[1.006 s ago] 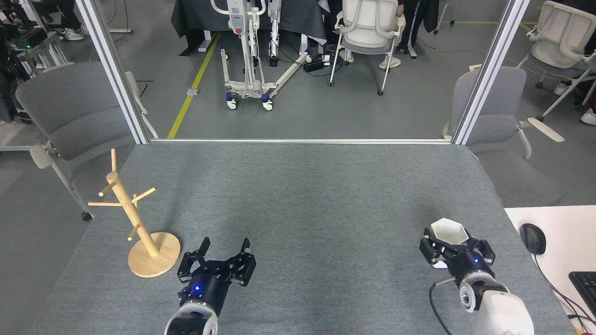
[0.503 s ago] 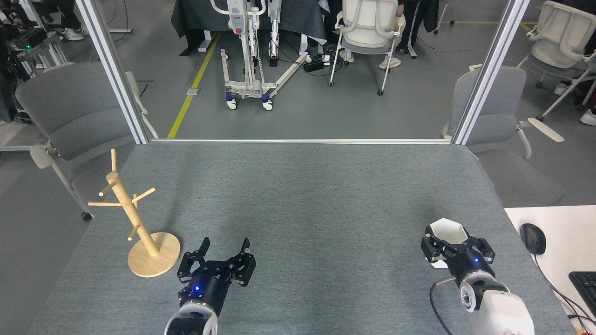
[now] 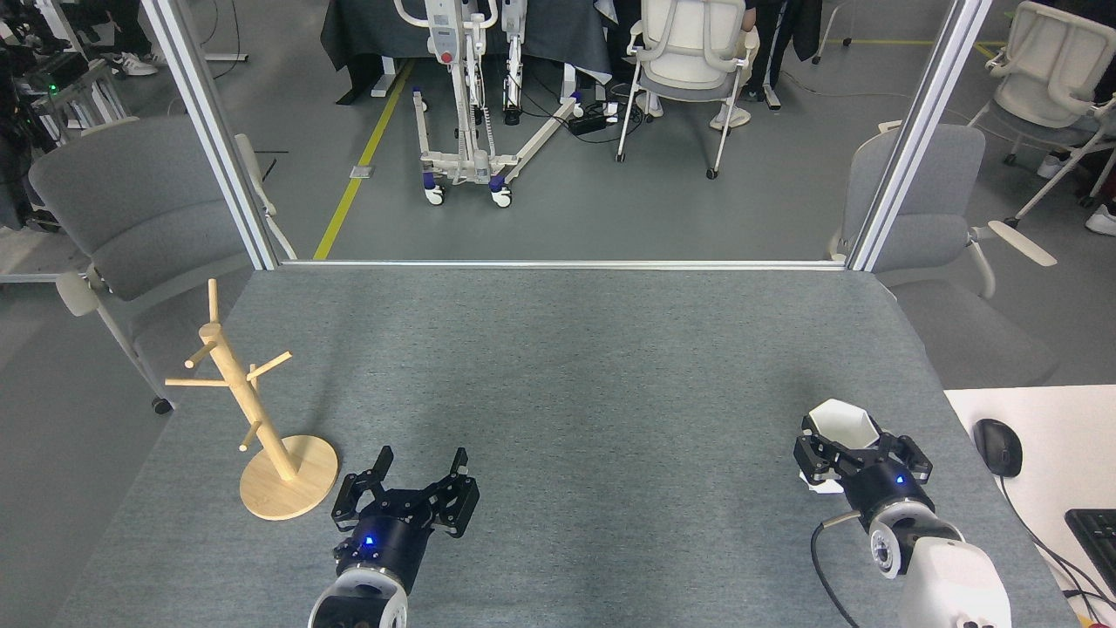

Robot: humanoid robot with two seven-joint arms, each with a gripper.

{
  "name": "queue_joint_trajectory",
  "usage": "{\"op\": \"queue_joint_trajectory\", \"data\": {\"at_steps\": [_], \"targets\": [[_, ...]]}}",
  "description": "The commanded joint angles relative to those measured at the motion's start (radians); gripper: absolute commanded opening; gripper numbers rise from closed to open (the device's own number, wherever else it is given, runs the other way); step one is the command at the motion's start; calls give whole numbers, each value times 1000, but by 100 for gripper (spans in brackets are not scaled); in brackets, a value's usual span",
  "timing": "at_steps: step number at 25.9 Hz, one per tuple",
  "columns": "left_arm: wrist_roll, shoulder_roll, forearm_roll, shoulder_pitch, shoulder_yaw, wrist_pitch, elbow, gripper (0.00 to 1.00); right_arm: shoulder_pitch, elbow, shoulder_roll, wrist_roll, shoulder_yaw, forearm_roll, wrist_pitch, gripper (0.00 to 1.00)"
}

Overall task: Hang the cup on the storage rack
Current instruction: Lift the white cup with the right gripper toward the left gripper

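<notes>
Cup [image 3: 840,424] sits far right of the mug tree [image 3: 253,410], nothing hung yet. My right gripper [image 3: 859,455] straddles it, grip unclear; left gripper [image 3: 417,478] gapes empty beside the tree's base.

Surface: grey felt-covered table [image 3: 567,366], with a metal strip along its far edge and two slanted metal posts rising from the far corners.
Left side: storage rack [image 3: 261,419], a light wooden mug tree, stands on its round disc base near the left edge; its pegs are bare.
Right side: white cup [image 3: 841,425] with a faceted rim, near the right edge, well apart from the rack; whether it rests on the felt cannot be told.
Middle: bare felt.
</notes>
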Motion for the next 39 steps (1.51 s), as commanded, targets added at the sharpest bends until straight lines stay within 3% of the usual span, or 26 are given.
{"op": "queue_joint_trajectory", "data": {"at_steps": [1,5,8,12,15,22,25,31,35,39], "targets": [[0,-1,0,0,0,0,0,99,-9,-64,-2,44,-10,-7,16,41],[1,0,0,0,1,-2,2,99,-7,-288,-1,351,-27,-23,114,43],[1,0,0,0,1,-2,2,100,2,-507,4,533,-35,-104,166,42],[1,0,0,0,1,-3,2,99,37,-750,30,607,-49,-129,243,41],[7,0,0,0,-2,-5,0,99,69,-855,84,612,-12,-129,315,37],[38,8,-14,31,-46,-23,-64,99,65,-911,97,802,152,-127,415,29],[73,16,-35,58,-169,-25,-115,99,45,-926,97,808,217,-121,491,16],[78,11,-232,52,-315,-22,-132,99,7,-960,100,810,416,-84,708,14],[55,10,-241,9,-342,-62,-136,99,8,-960,120,808,450,-58,717,14],[-54,0,-239,-60,-342,-89,-127,99,20,-943,136,808,474,-38,718,9]]}}
